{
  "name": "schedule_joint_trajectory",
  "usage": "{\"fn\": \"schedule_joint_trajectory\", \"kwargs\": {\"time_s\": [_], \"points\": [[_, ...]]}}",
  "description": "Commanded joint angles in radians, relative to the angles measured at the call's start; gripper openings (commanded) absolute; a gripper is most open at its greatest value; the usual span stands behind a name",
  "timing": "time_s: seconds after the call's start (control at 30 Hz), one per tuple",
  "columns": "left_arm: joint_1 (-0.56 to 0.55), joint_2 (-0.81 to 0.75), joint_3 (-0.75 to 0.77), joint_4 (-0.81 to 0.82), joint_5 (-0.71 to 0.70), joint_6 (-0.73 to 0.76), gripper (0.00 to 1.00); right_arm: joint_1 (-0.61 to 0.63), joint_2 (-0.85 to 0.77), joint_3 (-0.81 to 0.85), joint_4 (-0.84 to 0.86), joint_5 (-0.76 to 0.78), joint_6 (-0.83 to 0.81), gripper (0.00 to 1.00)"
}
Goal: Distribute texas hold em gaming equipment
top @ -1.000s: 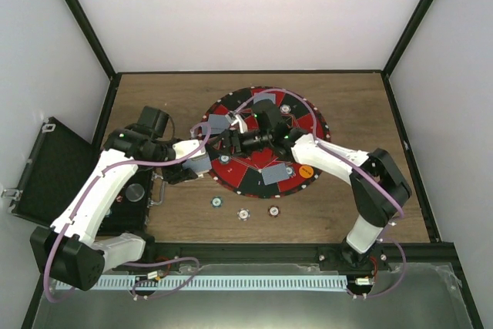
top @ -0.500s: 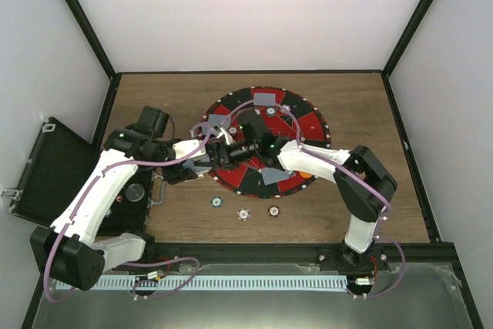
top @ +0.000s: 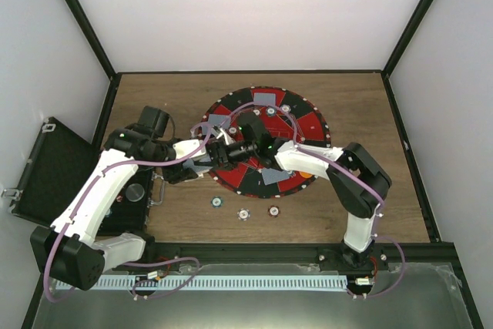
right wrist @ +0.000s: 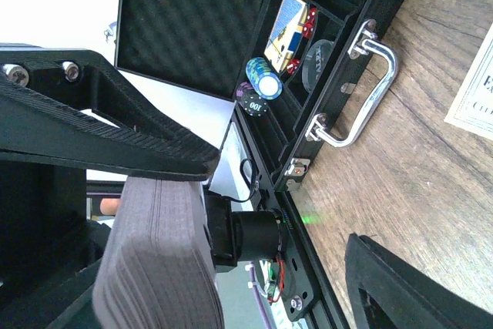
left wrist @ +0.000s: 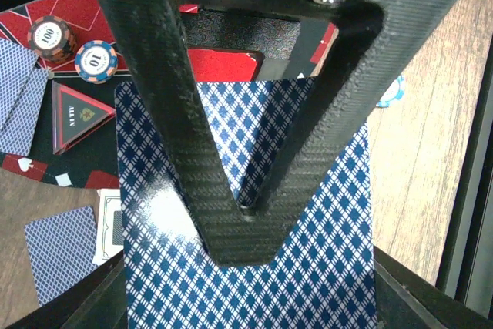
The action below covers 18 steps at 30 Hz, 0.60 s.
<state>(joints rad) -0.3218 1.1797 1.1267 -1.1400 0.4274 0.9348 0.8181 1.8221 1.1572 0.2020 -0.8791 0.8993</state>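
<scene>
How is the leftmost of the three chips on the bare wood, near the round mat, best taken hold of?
Grip the leftmost chip by its rim, pinching two opposite edges and coming straight down from above. It lies flat, so only the thin edge offers a hold. The gap to the middle chip probably leaves enough room to close in.

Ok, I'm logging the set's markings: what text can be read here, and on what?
"100": brown-striped chip.
"10": blue-striped chip beside it.
"ALL IN": red triangular marker.
"100": dark chip in the open case.
White paper at the right wrist view's edge: print cut off, unreadable.
</scene>
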Motion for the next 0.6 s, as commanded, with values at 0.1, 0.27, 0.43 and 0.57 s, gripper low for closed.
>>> {"fn": "schedule_joint_trajectory", "kwargs": {"time_s": [0.1, 0.27, 0.43, 0.57], "points": [[-0.009, -0.003, 0.021, 0.013, 0.031, -0.006, 0.04, -0.051, -0.032, -0.063, -0.003, 0.023, -0.006, 0.64], [-0.012, -0.002, 0.018, 0.014, 0.031, -0.007, 0.04, -0.07, -0.069, -0.071, -0.03, 0.032, -0.024, 0.54], [-0.012, 0.002, 0.017, 0.021, 0.029, -0.011, 0.04, -0.075, -0.102, -0.068, -0.059, 0.05, -0.039, 0.4], [-0.015, 0.003, 0.018, 0.022, 0.028, -0.014, 0.04, -0.076, -0.125, -0.068, -0.095, 0.067, -0.061, 0.31]]}}
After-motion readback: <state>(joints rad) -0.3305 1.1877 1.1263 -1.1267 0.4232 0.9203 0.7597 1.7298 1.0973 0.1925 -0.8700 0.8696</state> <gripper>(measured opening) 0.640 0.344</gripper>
